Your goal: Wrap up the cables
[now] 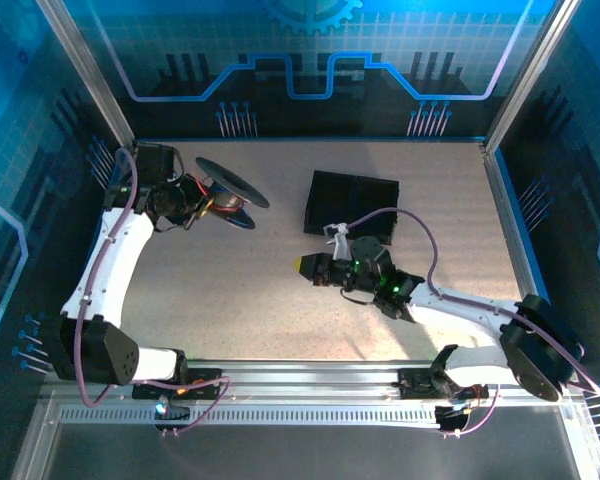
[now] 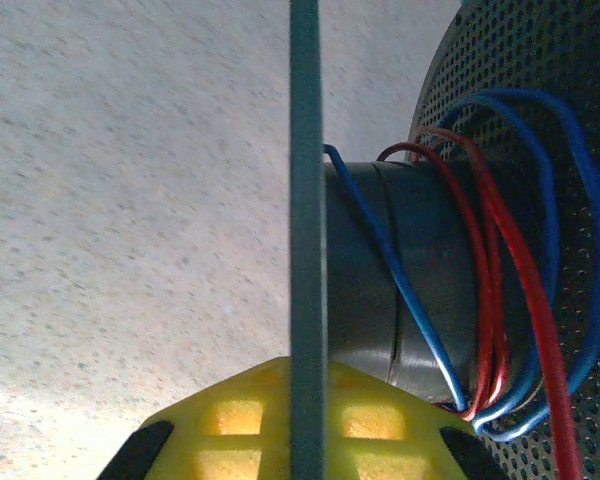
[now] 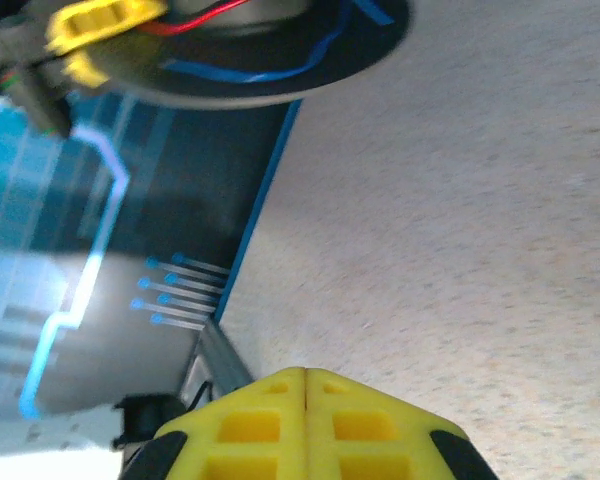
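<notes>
Left jaws pinch the spool [image 2: 365,300] by its flange; right jaws are closed and empty, well apart. Blue cable [image 2: 400,285] and red cable [image 2: 492,330] loop slackly round the hub — tilt the spool and untensioned turns could slide off.

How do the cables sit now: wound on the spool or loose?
Wound, though loosely: the blue cable and red cable loop several times around the grey core of the spool.

No legible text, numbers or brand marks. Back wall panel [image 1: 310,75] carries circuit-line graphics and a gear emblem [image 1: 312,10].
</notes>
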`<action>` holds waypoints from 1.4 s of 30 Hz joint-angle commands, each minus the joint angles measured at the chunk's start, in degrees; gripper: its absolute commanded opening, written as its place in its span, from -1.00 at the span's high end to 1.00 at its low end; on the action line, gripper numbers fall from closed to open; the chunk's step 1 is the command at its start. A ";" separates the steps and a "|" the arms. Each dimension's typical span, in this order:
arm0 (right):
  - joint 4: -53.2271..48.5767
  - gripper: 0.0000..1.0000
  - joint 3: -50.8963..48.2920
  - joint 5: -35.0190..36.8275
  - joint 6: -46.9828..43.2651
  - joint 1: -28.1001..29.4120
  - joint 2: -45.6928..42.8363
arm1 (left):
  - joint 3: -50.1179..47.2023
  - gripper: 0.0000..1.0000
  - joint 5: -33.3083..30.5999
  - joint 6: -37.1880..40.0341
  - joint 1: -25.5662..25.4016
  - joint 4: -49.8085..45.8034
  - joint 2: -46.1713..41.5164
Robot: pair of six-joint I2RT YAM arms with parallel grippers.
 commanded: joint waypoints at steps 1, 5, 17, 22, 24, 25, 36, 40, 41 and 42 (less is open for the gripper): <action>6.11 1.00 -2.08 -3.52 2.58 -2.99 2.50 | 0.11 1.00 8.55 4.38 0.18 7.36 -3.92; 0.81 0.83 2.09 -7.51 -2.20 -3.37 1.44 | -1.39 1.00 9.30 9.98 -0.04 7.64 -6.44; -24.71 -0.47 27.21 -9.08 -21.74 1.32 -6.65 | -3.14 1.00 -15.84 19.25 -18.31 9.40 -8.71; -28.32 -0.48 36.25 -10.33 -26.17 1.77 -3.67 | -0.91 1.00 -21.07 20.27 -24.70 8.03 -5.24; -29.83 -0.44 38.75 -10.47 -29.43 2.46 -2.22 | -0.11 1.00 -21.29 20.24 -26.09 7.54 -4.04; -30.77 -0.43 39.80 -10.48 -31.21 2.99 -1.31 | 0.30 1.00 -21.31 20.18 -26.71 7.23 -3.43; -28.84 -0.29 39.62 -3.05 -41.70 6.25 2.92 | 1.93 1.00 -20.59 19.36 -28.64 5.67 -0.50; -25.54 -0.23 38.18 -1.79 -43.97 7.40 2.81 | 2.05 1.00 -20.49 19.31 -28.66 5.54 -0.11; -25.53 -0.20 38.29 -1.64 -44.10 7.44 2.97 | 2.05 1.00 -20.54 19.29 -28.73 5.50 -0.09; -25.36 -0.14 38.44 -1.52 -44.28 7.37 3.07 | 2.05 1.00 -20.43 19.22 -28.73 5.50 -0.02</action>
